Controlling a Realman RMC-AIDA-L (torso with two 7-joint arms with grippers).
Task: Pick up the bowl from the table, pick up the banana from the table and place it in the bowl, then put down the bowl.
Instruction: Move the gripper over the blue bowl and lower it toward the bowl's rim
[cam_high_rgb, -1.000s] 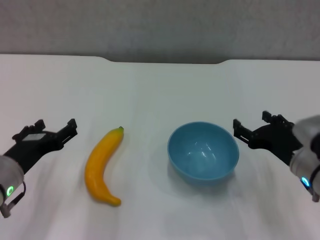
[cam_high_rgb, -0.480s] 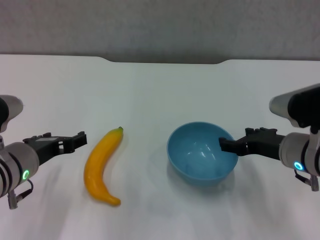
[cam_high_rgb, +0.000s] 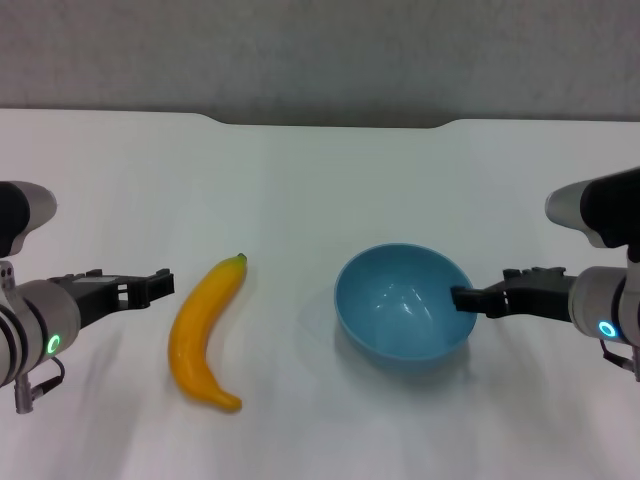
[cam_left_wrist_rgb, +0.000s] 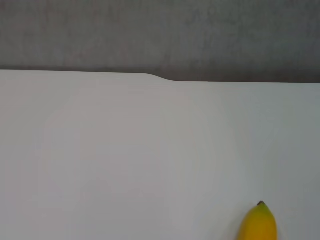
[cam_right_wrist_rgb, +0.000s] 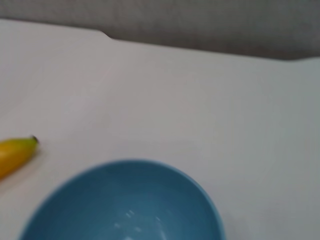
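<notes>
Blue bowl (cam_high_rgb: 405, 308) sits right of centre, our right hand (cam_high_rgb: 470, 299) at its rim.
Both our hands are open; the banana (cam_high_rgb: 203, 331), long axis near-vertical in frame, lies just beside our left hand (cam_high_rgb: 160, 283).

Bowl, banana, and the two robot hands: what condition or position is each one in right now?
bowl: upright on the table, empty, right gripper's tip at its rim.
banana: lying flat on the table, outside the bowl, untouched.
left gripper: low beside the banana, holding nothing.
right gripper: at the bowl's right rim; open, holding nothing.
</notes>
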